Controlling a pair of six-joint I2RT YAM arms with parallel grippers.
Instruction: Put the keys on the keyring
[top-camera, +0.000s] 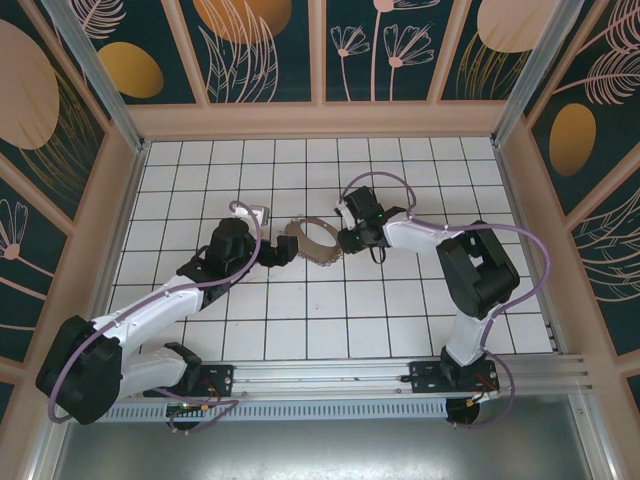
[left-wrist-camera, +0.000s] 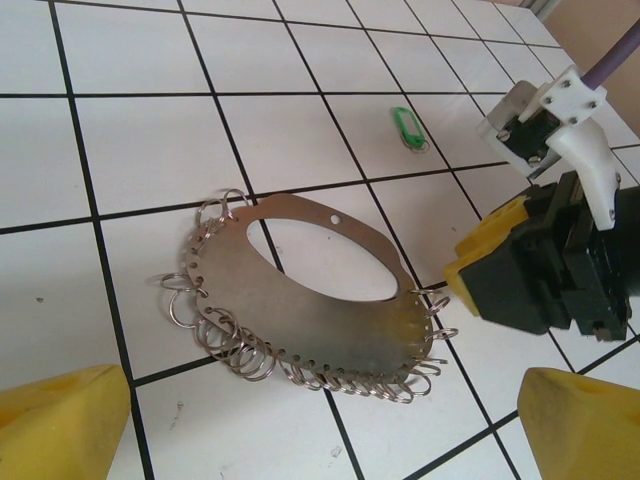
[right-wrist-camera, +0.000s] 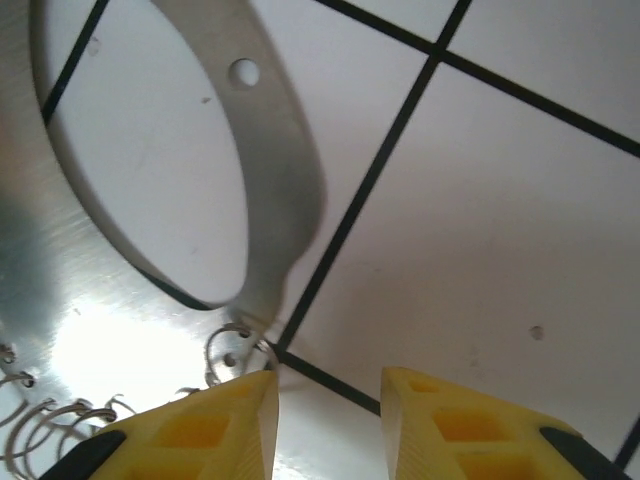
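Observation:
The keyring (left-wrist-camera: 300, 325) is a flat brownish-silver metal plate with an oval hole and several small split rings along its curved edge; it lies on the white tiled floor (top-camera: 310, 243). A tiny green key (left-wrist-camera: 405, 128) lies on a tile beyond it. My left gripper (left-wrist-camera: 325, 425) is open wide just short of the ringed edge, with nothing between its yellow fingers. My right gripper (right-wrist-camera: 330, 420) is at the plate's far end (right-wrist-camera: 60, 300), its jaws a narrow gap apart over bare floor. Its left finger (right-wrist-camera: 200, 430) sits next to a small ring at the plate's tip.
Both arms meet over the middle of the tiled floor (top-camera: 300, 310), with my left gripper (top-camera: 283, 252) and right gripper (top-camera: 347, 240) on either side of the plate. Patterned walls (top-camera: 320, 60) enclose the floor. A metal rail (top-camera: 330, 380) runs along the near edge.

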